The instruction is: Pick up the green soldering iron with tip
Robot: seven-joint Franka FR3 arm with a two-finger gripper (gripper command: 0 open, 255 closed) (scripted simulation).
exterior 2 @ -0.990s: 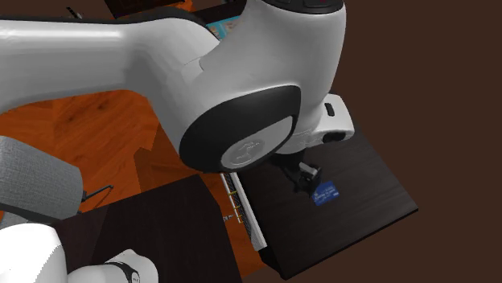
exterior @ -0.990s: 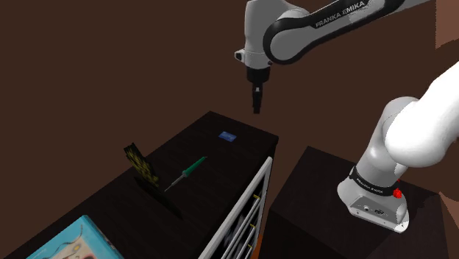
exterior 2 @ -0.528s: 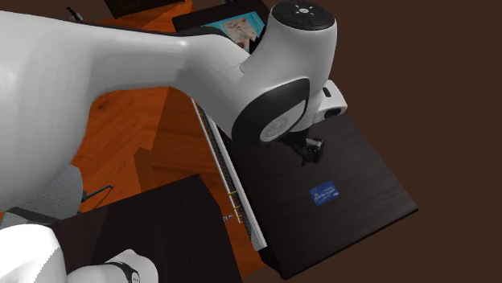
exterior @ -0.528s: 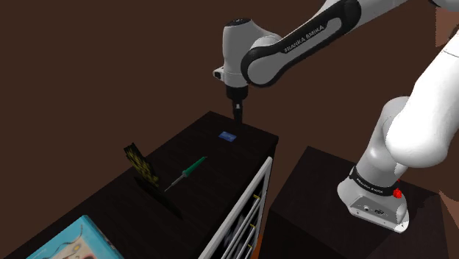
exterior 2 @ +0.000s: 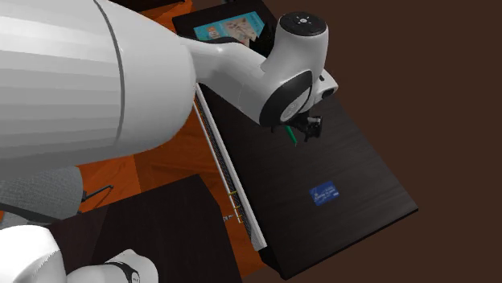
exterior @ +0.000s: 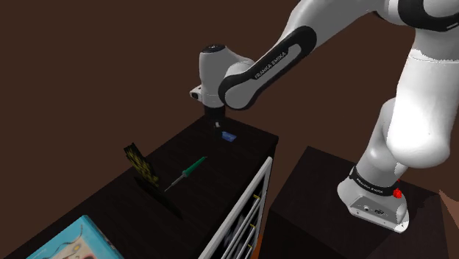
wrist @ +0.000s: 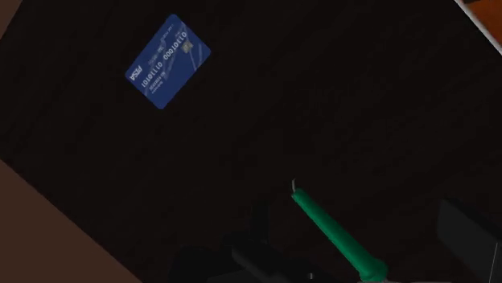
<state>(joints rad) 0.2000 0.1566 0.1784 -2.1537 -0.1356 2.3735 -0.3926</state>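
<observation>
Motion over the last second has carried the gripper (exterior: 216, 125) from the shoulder view's upper middle leftward and down, past the blue card (exterior: 228, 137), so it hangs above the dark tabletop (exterior: 239, 158). Its fingers stand spread, clasping nothing. The green soldering iron (exterior: 188, 171) lies flat at that frame's centre left, thin tip toward the lower left, near an upright speckled black panel (exterior: 141, 168). In the wrist view the green soldering iron (wrist: 334, 233) now sits between the fingers, untouched. The approach looks nearly aligned, with the descent still to make.
</observation>
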